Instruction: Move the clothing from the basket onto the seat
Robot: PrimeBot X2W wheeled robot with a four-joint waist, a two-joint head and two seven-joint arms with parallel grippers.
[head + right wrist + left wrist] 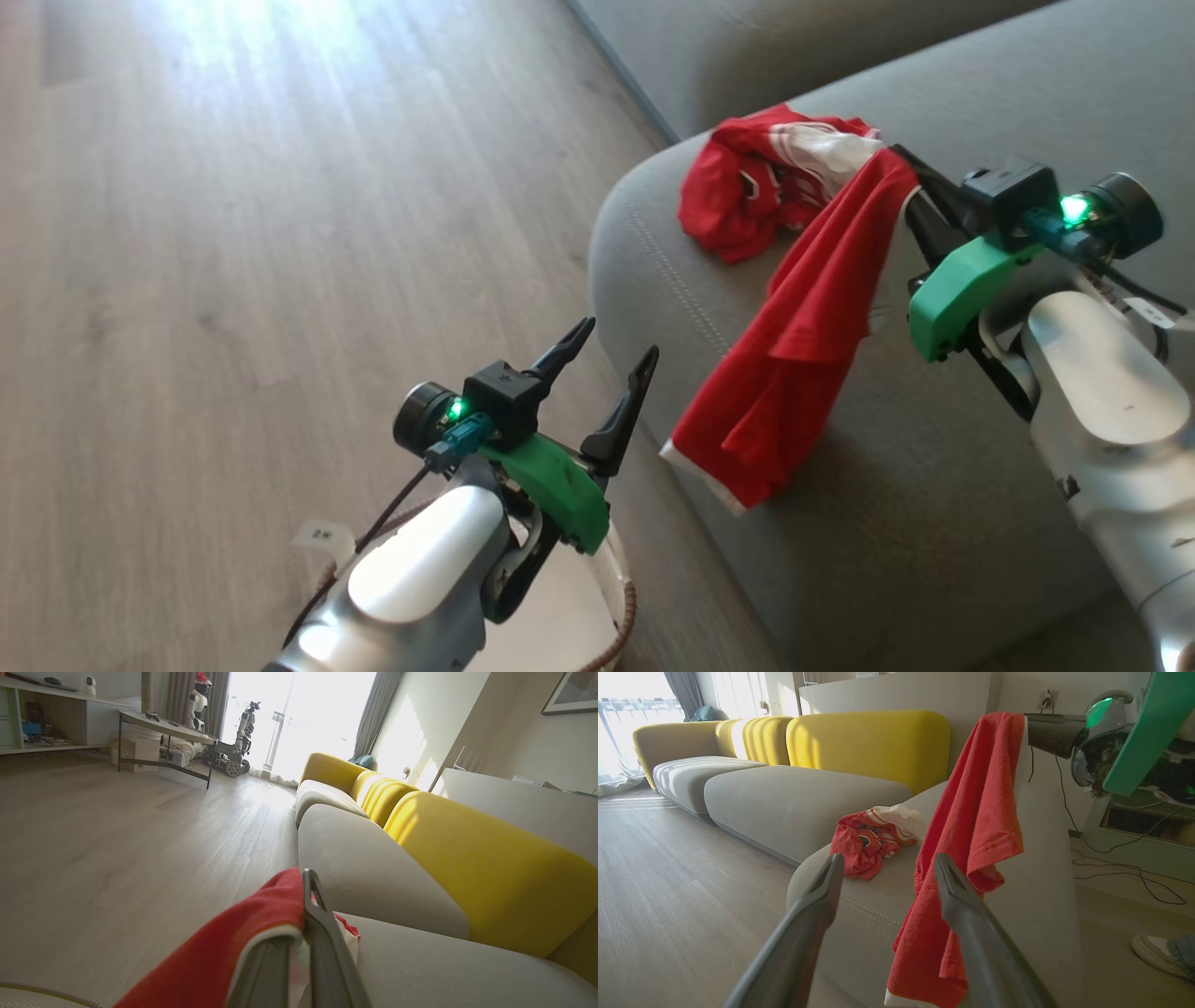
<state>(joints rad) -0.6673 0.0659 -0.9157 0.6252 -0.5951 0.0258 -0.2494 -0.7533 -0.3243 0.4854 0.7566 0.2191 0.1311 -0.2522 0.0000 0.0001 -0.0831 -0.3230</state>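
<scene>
In right claw: red garment (over seat)

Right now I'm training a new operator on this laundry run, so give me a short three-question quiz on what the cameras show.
1. True or false: the left gripper is shut on a garment.
2. Where does the crumpled garment lie? A: in the basket. B: on the seat. C: on the floor.
3. Which gripper is shut on the hanging garment?

Key: 1 false, it is open; 2 B; 3 the right gripper.
</scene>
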